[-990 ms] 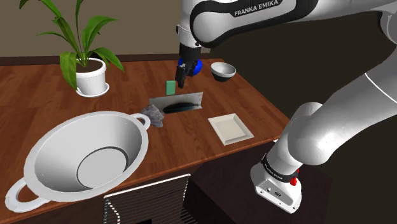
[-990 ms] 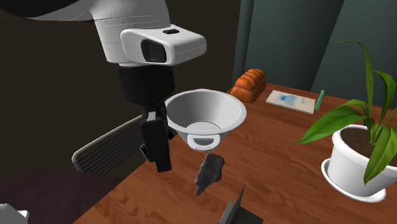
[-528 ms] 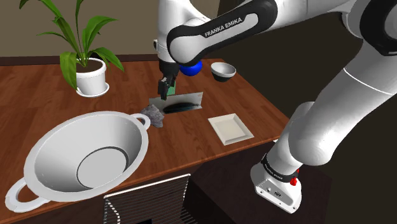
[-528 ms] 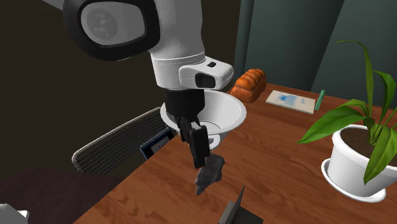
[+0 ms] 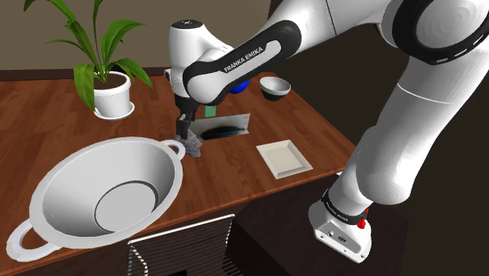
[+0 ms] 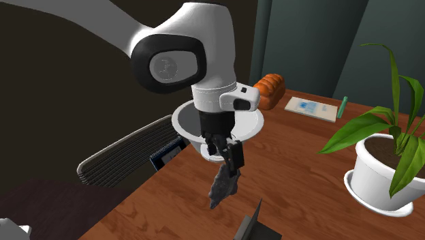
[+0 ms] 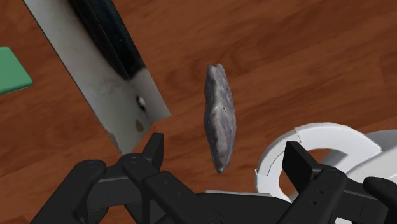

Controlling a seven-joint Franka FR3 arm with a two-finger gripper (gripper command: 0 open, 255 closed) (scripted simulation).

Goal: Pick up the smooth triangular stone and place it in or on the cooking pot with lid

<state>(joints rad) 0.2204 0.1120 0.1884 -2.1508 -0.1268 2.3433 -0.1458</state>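
Note:
The grey, rough-faced stone [image 5: 192,144] lies on the wooden table beside the near handle of the big white pot [image 5: 63,168]. My black gripper [image 5: 183,130] hangs open just above it. In the wrist view the stone [image 7: 219,118] sits lengthwise between the two spread fingertips [image 7: 153,148], and neither touches it. The pot's handle [image 7: 312,135] curves in beside the other finger. In the second exterior view the gripper [image 6: 231,158] is right over the stone [image 6: 222,187], with the pot [image 6: 204,116] behind it. No lid shows on the pot.
A cleaver [image 5: 225,127] and a green block [image 7: 9,73] lie just beyond the stone. A white square plate [image 5: 284,157], a dark bowl [image 5: 275,88], a blue ball [image 5: 241,84] and a potted plant [image 5: 112,94] share the table. Bread [image 6: 267,90] sits behind the pot.
The arm has swung toward the shoulder view's left and come down, carrying the gripper from beside the blue ball to just above the stone. The fingers stayed open and the stone has not moved.

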